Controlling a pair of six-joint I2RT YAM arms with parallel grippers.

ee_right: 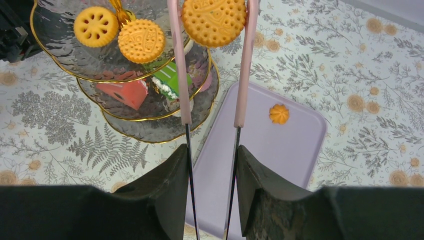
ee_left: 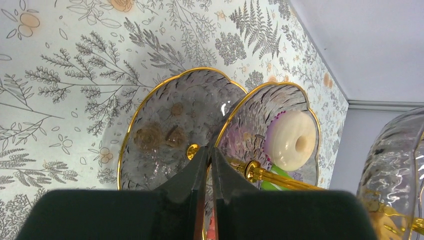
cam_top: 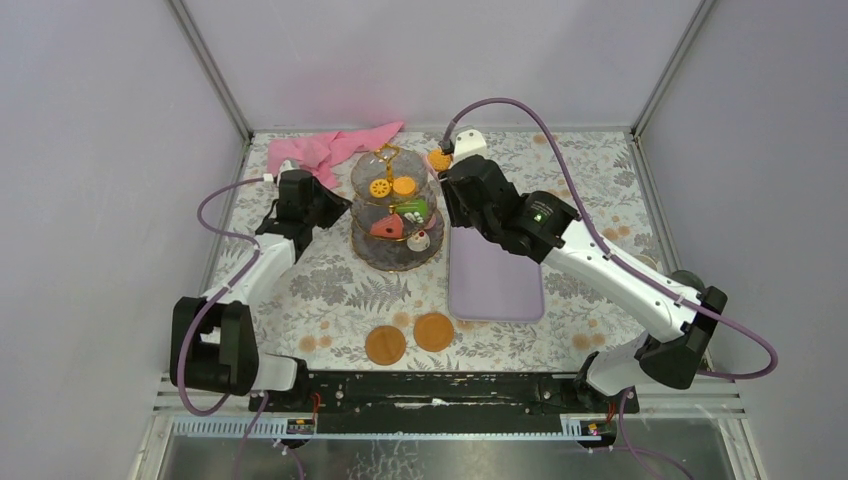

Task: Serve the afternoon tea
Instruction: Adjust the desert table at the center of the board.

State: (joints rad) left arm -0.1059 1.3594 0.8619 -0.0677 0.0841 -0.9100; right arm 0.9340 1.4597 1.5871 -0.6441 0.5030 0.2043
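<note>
The three-tier glass stand (cam_top: 395,240) with a gold stem stands mid-table. Its top tier holds two orange biscuits (ee_right: 95,26). Lower tiers hold a red cake (ee_right: 127,92), a green cake (ee_right: 170,80) and a cream doughnut (ee_left: 292,140). My left gripper (cam_top: 335,208) is shut on the gold rim of a tier (ee_left: 150,100) at the stand's left side. My right gripper (ee_right: 212,150) is shut on the pink tongs (ee_right: 179,65). The tongs pinch an orange biscuit (ee_right: 214,20) beside the top tier, above the table. No mugs are in view.
The lilac tray (ee_right: 295,150) lies right of the stand, with a small orange pastry (ee_right: 279,114) on it. Two round orange discs (cam_top: 410,338) lie near the front edge. The pink cloth (cam_top: 325,148) lies behind the stand. Frame posts and walls close in the back corners.
</note>
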